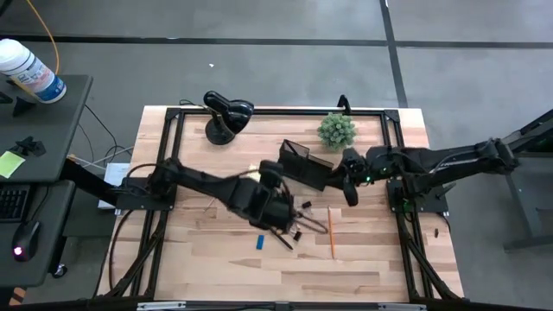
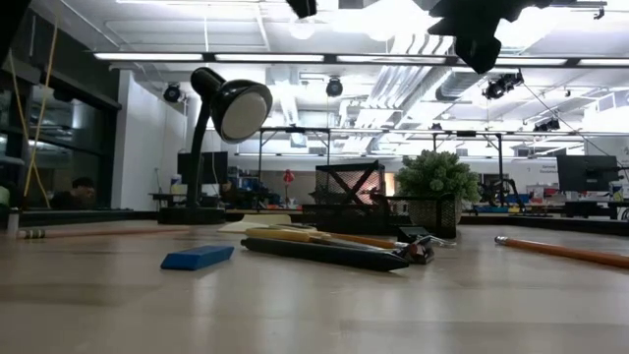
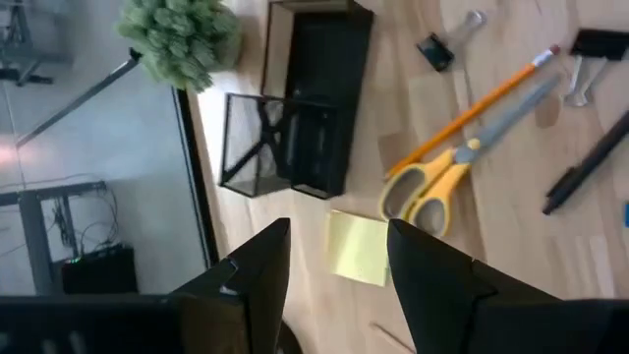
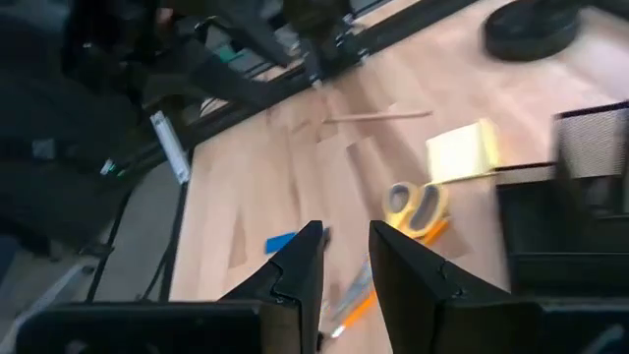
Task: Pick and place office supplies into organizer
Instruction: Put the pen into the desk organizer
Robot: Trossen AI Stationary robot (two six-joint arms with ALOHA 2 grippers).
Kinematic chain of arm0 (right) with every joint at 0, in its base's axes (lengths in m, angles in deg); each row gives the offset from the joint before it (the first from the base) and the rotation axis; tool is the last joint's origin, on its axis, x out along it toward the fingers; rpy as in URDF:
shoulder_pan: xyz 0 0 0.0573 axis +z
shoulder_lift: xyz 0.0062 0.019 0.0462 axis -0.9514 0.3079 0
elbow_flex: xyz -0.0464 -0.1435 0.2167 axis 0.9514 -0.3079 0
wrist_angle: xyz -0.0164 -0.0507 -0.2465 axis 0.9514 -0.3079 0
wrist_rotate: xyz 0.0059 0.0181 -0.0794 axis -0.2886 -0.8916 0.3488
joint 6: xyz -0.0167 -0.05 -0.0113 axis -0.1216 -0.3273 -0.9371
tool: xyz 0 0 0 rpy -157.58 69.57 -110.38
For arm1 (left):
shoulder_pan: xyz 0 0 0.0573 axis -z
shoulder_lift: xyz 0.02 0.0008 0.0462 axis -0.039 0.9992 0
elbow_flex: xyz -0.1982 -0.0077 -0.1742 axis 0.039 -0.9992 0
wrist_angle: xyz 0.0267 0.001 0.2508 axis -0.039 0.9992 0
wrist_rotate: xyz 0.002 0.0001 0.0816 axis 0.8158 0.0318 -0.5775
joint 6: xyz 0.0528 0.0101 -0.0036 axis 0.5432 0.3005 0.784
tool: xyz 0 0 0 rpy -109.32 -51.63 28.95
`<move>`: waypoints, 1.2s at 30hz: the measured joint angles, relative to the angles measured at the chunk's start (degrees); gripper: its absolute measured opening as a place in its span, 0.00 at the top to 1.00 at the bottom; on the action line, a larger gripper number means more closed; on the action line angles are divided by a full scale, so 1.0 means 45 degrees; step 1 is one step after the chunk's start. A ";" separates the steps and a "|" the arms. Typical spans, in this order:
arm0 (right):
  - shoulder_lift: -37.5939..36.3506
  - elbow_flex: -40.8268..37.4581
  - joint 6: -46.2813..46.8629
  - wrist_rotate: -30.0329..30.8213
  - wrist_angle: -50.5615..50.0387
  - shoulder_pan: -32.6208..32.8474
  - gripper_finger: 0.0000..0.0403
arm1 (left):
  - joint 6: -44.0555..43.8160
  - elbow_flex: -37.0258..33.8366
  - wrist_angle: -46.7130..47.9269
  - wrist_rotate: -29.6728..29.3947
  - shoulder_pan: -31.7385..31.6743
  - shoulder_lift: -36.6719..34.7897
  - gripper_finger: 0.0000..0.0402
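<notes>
left gripper (image 3: 334, 270) hangs over mid-table with jaws apart, nothing in them, the yellow sticky-note pad (image 3: 358, 246) right under the gap and the orange-handled scissors (image 3: 428, 187) just beside it; right gripper (image 4: 344, 261) also parted and empty, up above the table beside the organizer (image 1: 304, 162). supplies all lie loose on the wood in front of the organizer: orange pencil (image 3: 486, 98) lying against the scissors, black pen (image 3: 590, 167) further out, blue block (image 1: 259, 243) near the table front, small clip (image 3: 432, 51) off by itself. handling guess: pad is light and flat, paper edges soft, so pinch across two opposite sides low down or it'll fan; scissors stiff, heavier, blades slick, so take them at the pivot just ahead of the loops; pencils and pens roll, grip mid-length across the barrel; block is tiny, easy to knock away
</notes>
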 joint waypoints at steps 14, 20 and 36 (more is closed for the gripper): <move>0.4103 0.0000 0.2715 0.2065 0.3012 0.2485 0.79 | -0.2038 -0.4686 -0.1450 0.0093 0.1918 -0.1019 0.60; 0.4947 0.0000 0.3845 0.2101 0.3435 0.2694 0.79 | -0.2919 -0.7623 -0.3154 -0.0127 0.2631 -0.2802 0.60; 0.5320 0.1364 0.6036 0.2055 0.3171 0.3535 0.79 | 0.4504 -1.3456 -1.2973 0.3944 0.3003 -0.5532 0.60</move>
